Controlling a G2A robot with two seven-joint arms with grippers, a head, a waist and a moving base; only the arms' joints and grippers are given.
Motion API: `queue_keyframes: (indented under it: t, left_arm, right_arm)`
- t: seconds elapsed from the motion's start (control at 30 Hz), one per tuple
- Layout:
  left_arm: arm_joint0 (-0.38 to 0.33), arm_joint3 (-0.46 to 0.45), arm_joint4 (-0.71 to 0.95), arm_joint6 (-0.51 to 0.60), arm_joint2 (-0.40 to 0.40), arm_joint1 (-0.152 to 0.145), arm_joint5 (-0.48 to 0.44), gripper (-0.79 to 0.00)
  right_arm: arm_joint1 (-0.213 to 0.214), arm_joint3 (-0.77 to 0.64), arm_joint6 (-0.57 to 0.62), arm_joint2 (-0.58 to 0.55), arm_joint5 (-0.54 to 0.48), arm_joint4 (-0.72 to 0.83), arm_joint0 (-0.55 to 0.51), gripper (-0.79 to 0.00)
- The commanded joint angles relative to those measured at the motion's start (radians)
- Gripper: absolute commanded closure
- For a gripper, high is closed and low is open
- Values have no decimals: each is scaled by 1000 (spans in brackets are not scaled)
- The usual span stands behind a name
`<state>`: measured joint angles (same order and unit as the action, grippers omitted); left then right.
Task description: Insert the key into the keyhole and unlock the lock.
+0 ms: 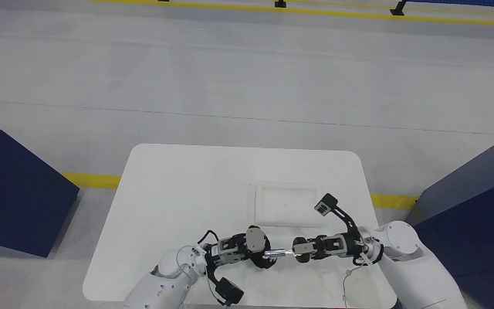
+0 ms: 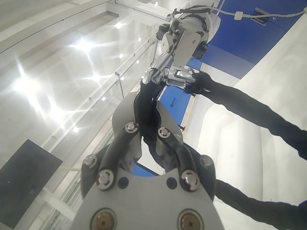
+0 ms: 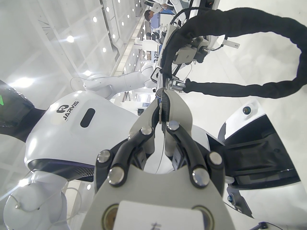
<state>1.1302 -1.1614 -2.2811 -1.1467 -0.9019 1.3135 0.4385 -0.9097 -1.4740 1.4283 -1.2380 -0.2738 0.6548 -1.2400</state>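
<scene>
One white desk (image 1: 170, 201) with rounded corners carries one shallow white tray (image 1: 287, 205). The tray lies right of the desk's centre, nearer the right edge than the left, at about mid-depth. Two grippers face each other tip to tip above the desk's near edge, on the robot's side of the tray and apart from it. The left gripper (image 2: 146, 102) is on the side of the near left corner, and its jaws are clenched on the cable (image 2: 251, 111). This is a thick, black-sleeved cable. It passes up between the left gripper's fingers to the lock (image 2: 160, 69), which is one bright metal body held in the air between the two grippers, over the near edge and not resting on the desk. From a metal end fitting on the lock, the cable also runs out to the side in one wide loop. The right gripper (image 3: 164, 99) is on the side of the near right corner. Its jaws are clenched on one key (image 3: 159, 111), whose flat metal head is pinched edge-on between the pads. The key's shaft points straight at the lock and reaches it. Whether the key is seated in the keyhole cannot be told from these views.
</scene>
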Motion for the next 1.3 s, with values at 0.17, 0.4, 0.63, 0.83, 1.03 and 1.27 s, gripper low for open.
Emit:
queue_keyframes:
  t: [0.17, 0.4, 0.63, 0.83, 1.03, 1.27]
  left_arm:
    - [4, -8, -7, 14, -1, -2, -2, 0]
    - [4, -11, -46, 44, -2, -6, 12, 0]
    - [10, -19, -51, 64, -3, -8, 11, 0]
    - [14, -22, -40, 70, -5, -9, 11, 0]
    - [21, -21, 8, 65, -8, -8, 2, 0]
    - [24, -15, 75, 44, -9, -4, -5, 0]
  right_arm:
    - [0, -8, -6, 7, 14, -27, -3, 0]
    - [-1, -14, -16, 13, 32, -38, -6, 0]
    - [-4, -23, -35, 23, 45, -56, -7, 0]
    - [-5, -26, -36, 30, 47, -62, -9, 0]
    - [-6, -21, -44, 27, 52, -49, -13, -74]
    - [-6, -10, -45, 19, 50, -34, -13, -360]
